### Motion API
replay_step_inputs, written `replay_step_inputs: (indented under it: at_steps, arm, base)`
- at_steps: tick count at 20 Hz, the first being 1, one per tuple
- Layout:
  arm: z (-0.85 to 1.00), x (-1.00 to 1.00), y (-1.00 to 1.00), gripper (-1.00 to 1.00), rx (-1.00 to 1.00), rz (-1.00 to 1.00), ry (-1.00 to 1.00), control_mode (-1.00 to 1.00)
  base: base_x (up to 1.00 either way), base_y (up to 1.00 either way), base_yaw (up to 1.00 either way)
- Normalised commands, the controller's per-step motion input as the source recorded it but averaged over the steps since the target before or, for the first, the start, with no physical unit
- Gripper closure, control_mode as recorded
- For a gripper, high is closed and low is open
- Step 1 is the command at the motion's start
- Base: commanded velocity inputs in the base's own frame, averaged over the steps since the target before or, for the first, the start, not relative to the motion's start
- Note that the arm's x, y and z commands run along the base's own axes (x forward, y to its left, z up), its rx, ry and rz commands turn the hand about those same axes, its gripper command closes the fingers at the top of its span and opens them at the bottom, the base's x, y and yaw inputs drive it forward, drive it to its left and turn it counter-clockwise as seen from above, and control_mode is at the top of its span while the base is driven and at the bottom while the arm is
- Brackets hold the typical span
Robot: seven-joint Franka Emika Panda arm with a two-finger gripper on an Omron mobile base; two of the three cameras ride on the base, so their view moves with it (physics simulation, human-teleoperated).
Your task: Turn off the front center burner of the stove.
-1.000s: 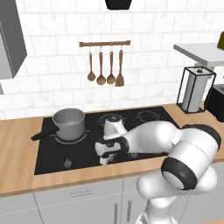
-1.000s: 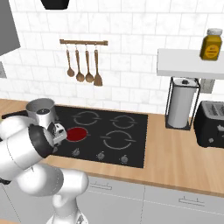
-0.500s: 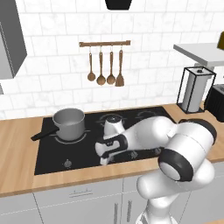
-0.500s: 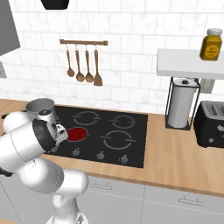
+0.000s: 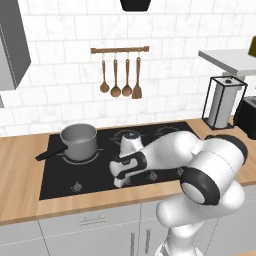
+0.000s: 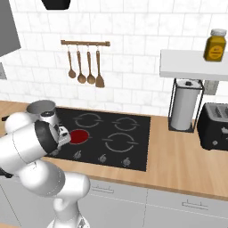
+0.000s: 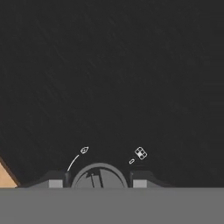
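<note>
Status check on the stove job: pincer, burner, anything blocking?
Pincer open, fingertips either side of a knob at the stove front edge. Front center burner glowing red. Pot sits rear left, nothing blocking.

One stove [image 6: 133,153] with one red-lit front center burner [image 6: 78,136]. One saucepan [image 5: 78,141]. Four wooden utensils [image 5: 120,78] on one rail. One paper towel holder [image 6: 185,104], one toaster [image 6: 214,126], one jar [image 6: 214,45].

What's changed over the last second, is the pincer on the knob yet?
Little has moved: the hand eased slightly right over the stove's front edge. In the hand view the pincer brackets a grey knob; contact is unclear. The front center burner still glows red; the pot is unmoved.
</note>
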Motion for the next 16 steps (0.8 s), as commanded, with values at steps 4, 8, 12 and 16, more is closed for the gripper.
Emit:
replay_step_inputs:
  at_steps: [4,8,12,16]
  arm:
    - [0.0,0.0,-0.5,1.0,0.13,-0.52,0.0,-1.0]
    - [0.0,0.0,-0.48,1.0,0.12,-0.61,0.0,-1.0]
    - [-0.07,0.0,-0.48,1.0,0.11,-0.71,0.01,-1.0]
    - [-0.13,0.01,-0.38,1.0,0.1,-0.79,0.02,-1.0]
  base:
    - [0.0,0.0,0.0]
    - [0.0,0.0,0.0]
    - [0.0,0.0,0.0]
    - [0.0,0.0,0.0]
